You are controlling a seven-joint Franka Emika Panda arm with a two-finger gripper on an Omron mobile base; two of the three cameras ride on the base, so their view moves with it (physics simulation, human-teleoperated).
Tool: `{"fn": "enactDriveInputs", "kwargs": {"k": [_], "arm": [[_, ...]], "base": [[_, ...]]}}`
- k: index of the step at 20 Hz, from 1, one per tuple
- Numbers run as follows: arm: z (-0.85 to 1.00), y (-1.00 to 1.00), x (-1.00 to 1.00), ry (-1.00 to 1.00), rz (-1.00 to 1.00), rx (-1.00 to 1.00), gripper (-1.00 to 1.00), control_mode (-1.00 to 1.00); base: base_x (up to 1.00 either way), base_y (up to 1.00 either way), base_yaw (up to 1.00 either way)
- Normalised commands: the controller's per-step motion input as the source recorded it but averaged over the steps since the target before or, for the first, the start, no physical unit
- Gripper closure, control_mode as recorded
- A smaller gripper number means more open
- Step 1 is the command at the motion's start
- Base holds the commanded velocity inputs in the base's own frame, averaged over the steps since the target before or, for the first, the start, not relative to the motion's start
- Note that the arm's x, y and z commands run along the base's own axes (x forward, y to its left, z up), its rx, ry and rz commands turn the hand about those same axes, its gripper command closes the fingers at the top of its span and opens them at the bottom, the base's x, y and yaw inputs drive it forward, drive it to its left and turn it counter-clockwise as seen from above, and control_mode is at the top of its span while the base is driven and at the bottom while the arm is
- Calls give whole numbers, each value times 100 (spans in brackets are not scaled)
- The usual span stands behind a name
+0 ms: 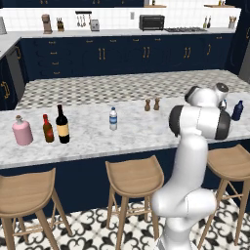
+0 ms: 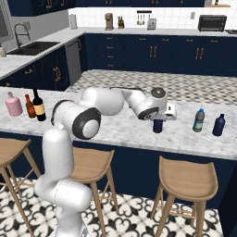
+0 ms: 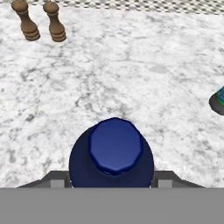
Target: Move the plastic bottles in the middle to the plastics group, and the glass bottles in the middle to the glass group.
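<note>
My gripper (image 2: 158, 119) is shut on the dark navy plastic bottle (image 2: 158, 126), which stands low over the marble counter (image 2: 115, 132). In the hand view the navy bottle (image 3: 114, 148) sits between my two fingertips, seen from above. The clear blue-capped plastic bottle (image 1: 113, 118) stands mid-counter. The plastics group is to the right: a clear blue-capped bottle (image 2: 199, 120) and a dark blue bottle (image 2: 219, 125). The tall black wine bottle (image 1: 62, 124) stands at the left beside the glass group, a brown red-topped bottle (image 1: 48, 128) and a pink jug (image 1: 22, 132).
Two brown shakers (image 3: 40, 25) stand on the counter beyond the gripper. Wooden stools (image 1: 134, 178) line the counter's near side. A bottle's base (image 3: 218, 99) shows at the right edge of the hand view.
</note>
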Motion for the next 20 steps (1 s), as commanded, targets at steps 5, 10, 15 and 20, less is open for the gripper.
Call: {"fn": "enactDriveInputs", "kwargs": {"k": [5,10,15,20], "arm": [[8,-76,0,0,-2,0,100,-100],[0,-55,-9,0,0,0,100,-100],[-1,-33,0,0,0,0,100,-100],[0,-26,0,0,0,-2,100,-100]], "base": [[0,0,0],[0,0,0],[0,0,0],[0,0,0]]}}
